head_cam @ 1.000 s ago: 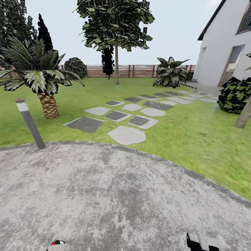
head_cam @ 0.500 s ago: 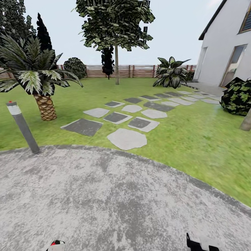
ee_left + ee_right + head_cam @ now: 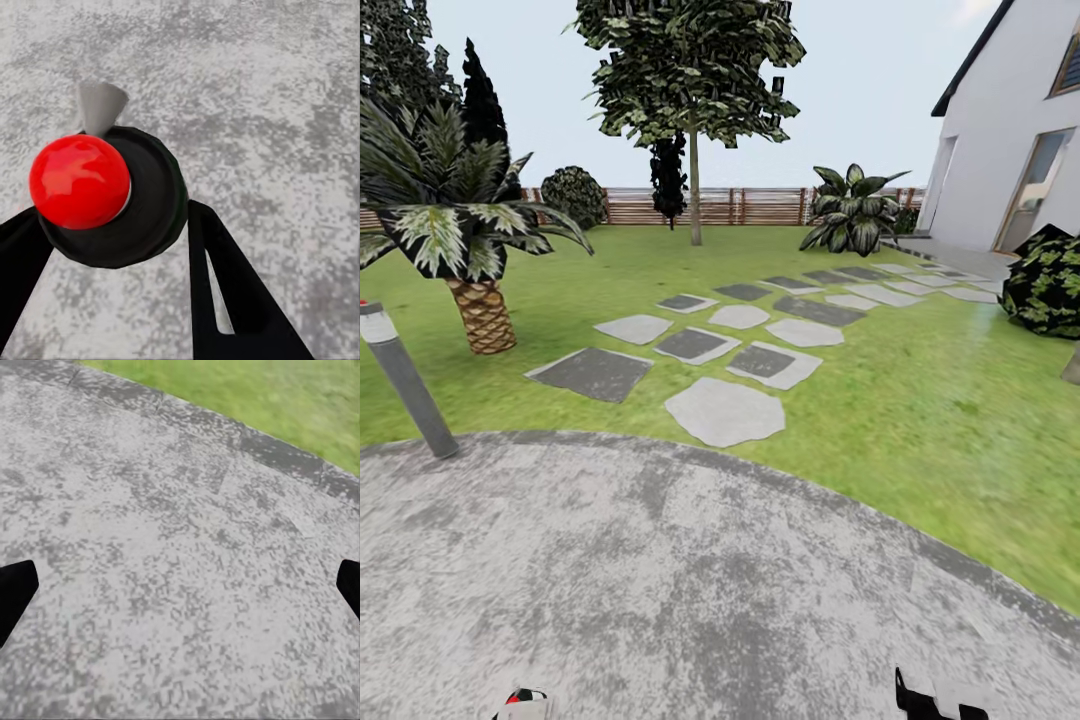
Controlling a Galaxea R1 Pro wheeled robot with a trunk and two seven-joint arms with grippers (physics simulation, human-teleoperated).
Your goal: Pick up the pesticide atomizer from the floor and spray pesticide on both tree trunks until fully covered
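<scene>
The pesticide atomizer (image 3: pixel 79 180) has a red knob on a black round body with a grey nozzle. It sits between the black fingers (image 3: pixel 225 277) of my left gripper (image 3: pixel 112 214), which is shut on it. Its red and white top (image 3: pixel 523 702) shows at the near edge of the head view. My right gripper (image 3: pixel 184 585) is open over grey paving, and its dark tip (image 3: pixel 932 702) shows low in the head view. One tree trunk (image 3: pixel 695 195) stands far back on the lawn. The base of another tree trunk (image 3: pixel 1072 366) shows at the right edge.
I stand on a round grey paved patch (image 3: pixel 690 580). Grey stepping stones (image 3: pixel 725 412) cross the grass toward a white house (image 3: pixel 1010 140). A slanted grey bollard (image 3: pixel 405 385) and a short palm (image 3: pixel 478 300) stand on the left. A leafy bush (image 3: pixel 1050 280) is on the right, and a wooden fence (image 3: pixel 760 205) runs behind.
The whole head view has shifted with the camera: the bollard and palm slid left, and the right trunk slid toward the edge. Both grippers look unchanged.
</scene>
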